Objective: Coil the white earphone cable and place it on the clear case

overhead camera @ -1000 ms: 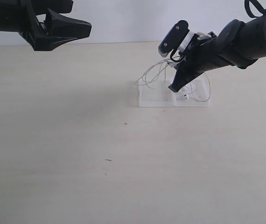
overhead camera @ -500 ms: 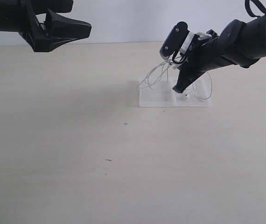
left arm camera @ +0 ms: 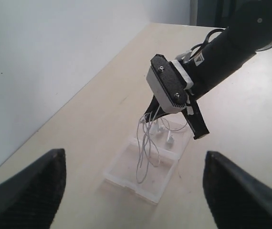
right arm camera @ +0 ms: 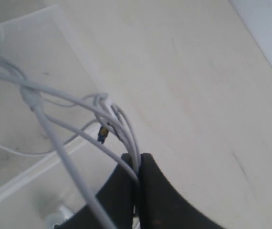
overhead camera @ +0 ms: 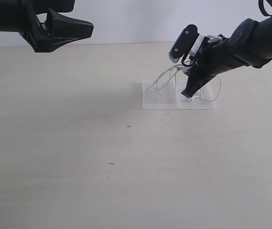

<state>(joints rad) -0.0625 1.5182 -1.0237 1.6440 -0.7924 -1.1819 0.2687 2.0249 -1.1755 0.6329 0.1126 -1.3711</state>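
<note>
The clear case [overhead camera: 157,101] lies flat on the table right of centre. Above its right half, my right gripper [overhead camera: 188,94] is shut on a bundle of strands of the white earphone cable [overhead camera: 162,78]. Loops of the cable hang down over the case's left half, and another loop sticks out to the right. The left wrist view shows the case [left arm camera: 126,183], the cable [left arm camera: 143,148] and two earbuds [left arm camera: 170,139] dangling below the right gripper [left arm camera: 200,133]. Close up, the right gripper [right arm camera: 137,160] pinches the cable [right arm camera: 55,95] over the case [right arm camera: 12,57]. My left gripper [overhead camera: 86,29] hovers open, high at the far left.
The table is pale wood with a white wall behind it. A few small dark specks [overhead camera: 128,126] mark the table in front of the case. The left gripper [left arm camera: 131,157] looks down at the case from a distance.
My right gripper has shifted slightly right with the cable. The left arm has not moved.
</note>
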